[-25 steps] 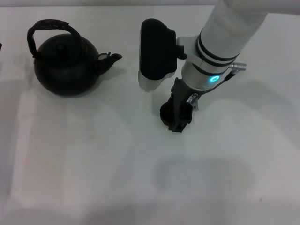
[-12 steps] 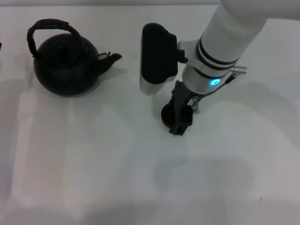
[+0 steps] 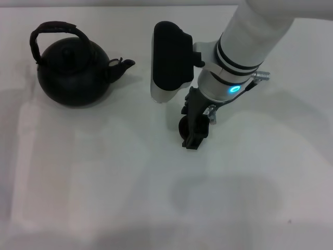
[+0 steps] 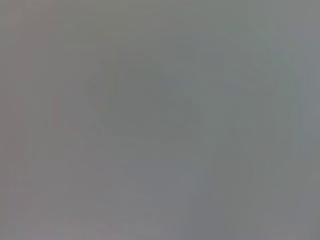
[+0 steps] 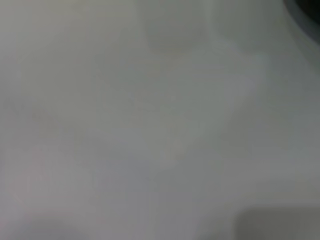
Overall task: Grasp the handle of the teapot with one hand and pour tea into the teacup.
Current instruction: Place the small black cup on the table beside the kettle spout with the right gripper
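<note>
The black teapot (image 3: 73,73) stands upright at the far left of the white table, its spout pointing right. Its arched handle (image 3: 54,27) rises over the lid, and nothing holds it. The small dark teacup (image 3: 182,126) sits near the middle of the table, largely hidden behind my right gripper (image 3: 191,140). That gripper points down and is open at the cup, low at the table. My left gripper is out of view; the left wrist view shows only a grey blur.
The white table (image 3: 104,187) spreads bare in front of and to the right of the cup. My right arm's black-and-white wrist housing (image 3: 169,62) hangs between teapot and cup. A dark edge (image 5: 307,6) shows in a corner of the right wrist view.
My right gripper has shifted slightly left, toward the teapot. The teapot has not moved.
</note>
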